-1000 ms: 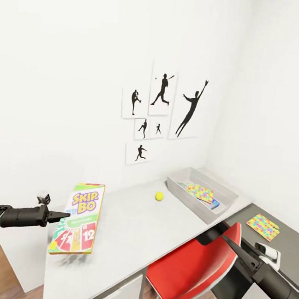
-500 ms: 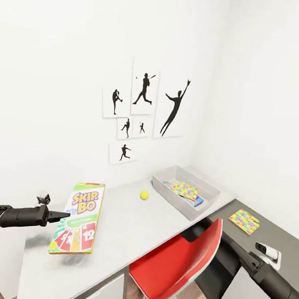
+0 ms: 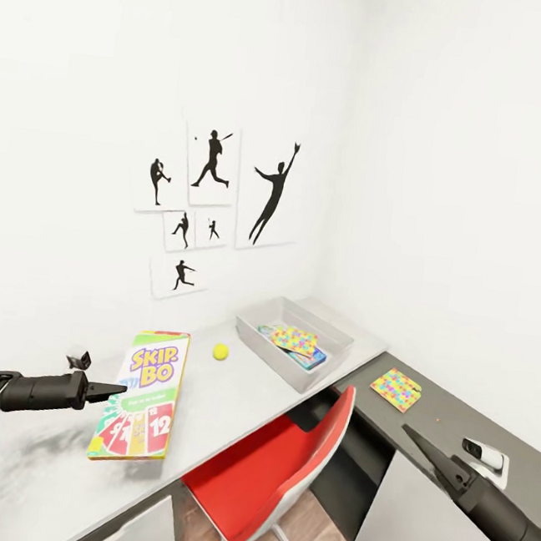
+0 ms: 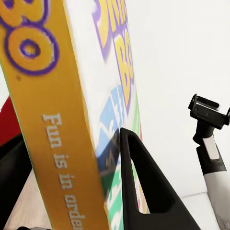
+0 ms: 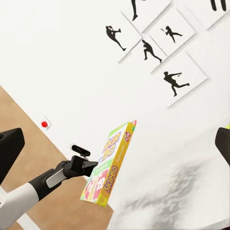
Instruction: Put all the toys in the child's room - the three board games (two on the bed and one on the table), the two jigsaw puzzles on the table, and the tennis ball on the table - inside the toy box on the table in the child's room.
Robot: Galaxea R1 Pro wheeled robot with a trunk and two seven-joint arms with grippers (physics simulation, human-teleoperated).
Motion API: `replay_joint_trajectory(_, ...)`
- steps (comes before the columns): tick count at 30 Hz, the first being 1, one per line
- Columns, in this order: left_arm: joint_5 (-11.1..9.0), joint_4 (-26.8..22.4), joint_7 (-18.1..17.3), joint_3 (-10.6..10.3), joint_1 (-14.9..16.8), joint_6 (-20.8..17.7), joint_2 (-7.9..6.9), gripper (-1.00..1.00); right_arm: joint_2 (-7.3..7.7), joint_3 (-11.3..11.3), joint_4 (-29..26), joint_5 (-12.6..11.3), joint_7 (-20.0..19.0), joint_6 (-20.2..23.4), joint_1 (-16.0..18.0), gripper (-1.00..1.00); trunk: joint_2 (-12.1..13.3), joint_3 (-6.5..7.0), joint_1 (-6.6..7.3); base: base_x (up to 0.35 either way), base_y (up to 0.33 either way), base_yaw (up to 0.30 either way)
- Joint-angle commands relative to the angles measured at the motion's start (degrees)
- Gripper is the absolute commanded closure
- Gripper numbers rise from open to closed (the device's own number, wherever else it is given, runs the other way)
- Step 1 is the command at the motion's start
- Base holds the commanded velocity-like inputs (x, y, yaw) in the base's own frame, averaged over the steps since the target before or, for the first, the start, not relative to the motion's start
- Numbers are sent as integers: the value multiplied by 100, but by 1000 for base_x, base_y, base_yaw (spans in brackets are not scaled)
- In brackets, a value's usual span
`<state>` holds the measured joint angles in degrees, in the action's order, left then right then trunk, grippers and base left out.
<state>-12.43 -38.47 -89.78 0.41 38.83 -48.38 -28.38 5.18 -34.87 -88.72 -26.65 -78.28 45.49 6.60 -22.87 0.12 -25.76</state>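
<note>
White walls with baseball silhouette prints back a grey counter (image 3: pixel 239 401). Left gripper (image 3: pixel 116 390) clamps the SKIP-BO box (image 3: pixel 141 395), side reading "Fun is in order"; right gripper's (image 3: pixel 416 441) state is unclear.

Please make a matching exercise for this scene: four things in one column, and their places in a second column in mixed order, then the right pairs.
Things:
1. SKIP-BO box
2. tennis ball
3. toy box
4. multicoloured flat box

Places:
A. on the dark lower cabinet
B. held in the left claw
C. loose on the pale table, beside the toy box
D. on the table near the wall corner, with colourful boxes inside

Pairs: 1-B, 2-C, 3-D, 4-A
</note>
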Motion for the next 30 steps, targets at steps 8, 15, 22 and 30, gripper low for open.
replay_joint_trajectory(8,-5,-2,-22,-2,3,-52,4,100,1,4,4,-16,-11,48,0,-100,-5,-1,-2,0,-296,-3)
replay_joint_trajectory(15,-5,-2,-22,2,2,-49,0,100,1,1,4,-16,-12,48,4,-100,-5,27,-2,21,-296,-102)
replay_joint_trajectory(22,-5,-2,-22,3,2,-49,-1,100,1,6,4,-16,-12,48,3,-100,-5,74,-2,162,-247,-184)
replay_joint_trajectory(30,-5,-2,-22,3,2,-32,-1,100,1,2,4,-16,-12,48,4,-100,-5,126,-2,235,-183,-183)
